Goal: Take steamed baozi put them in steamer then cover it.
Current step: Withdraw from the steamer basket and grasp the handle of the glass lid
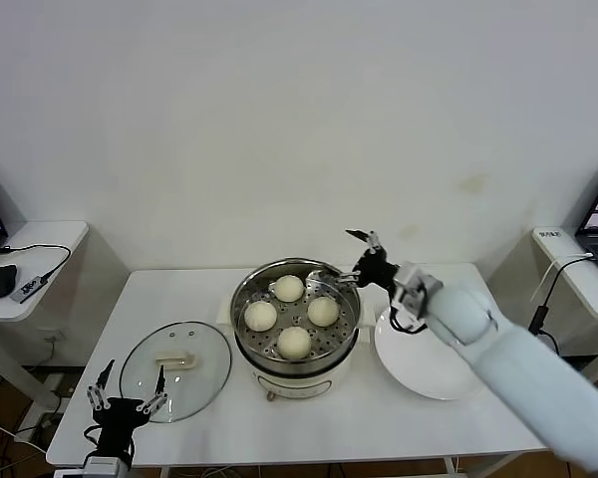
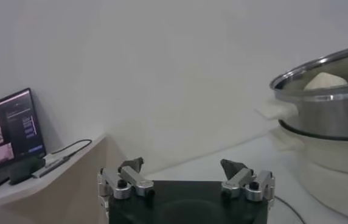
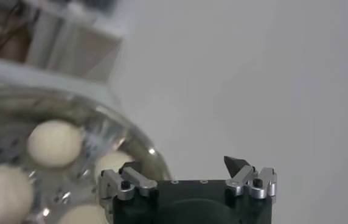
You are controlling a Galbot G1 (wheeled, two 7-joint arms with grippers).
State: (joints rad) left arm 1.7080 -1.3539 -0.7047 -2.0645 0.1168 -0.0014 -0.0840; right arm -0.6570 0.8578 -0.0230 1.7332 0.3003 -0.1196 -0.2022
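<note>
Nearest, at the table's front edge and well off the steamer's left side: left gripper (image 1: 127, 390), black with grey finger joints, fingers spread wide apart, holding nothing, poised at the near rim of the round clear glass cover (image 1: 175, 369) with metal rim and cream oblong handle at its centre. Cover lying flat on the white table (image 1: 379, 423), just left of the steamer, not on it

Centre of the table: round shiny stainless-steel steamer (image 1: 295, 321) on a white base, uncovered, perforated steel tray visible inside. Resting on that tray, all four pale cream-white steamed baozi (image 1: 294, 342), smooth and round, arranged in a diamond — one near, one left, one right, one far — close together yet each with a gap around it

Just right of the steamer: flat round white plate (image 1: 426, 363), partly hidden beneath the white right arm crossing over it

Farther back, above the steamer's far right rim: right gripper (image 1: 350, 254), black, fingers splayed fully open, gripping nothing, clear of the buns. Seen from the right wrist camera: open fingertips (image 3: 127, 181) in the foreground, steamer rim and buns beyond

Beyond the steamer on both sides: white side desks against the plain pale wall; a laptop (image 2: 5, 135) on the left-hand desk
</note>
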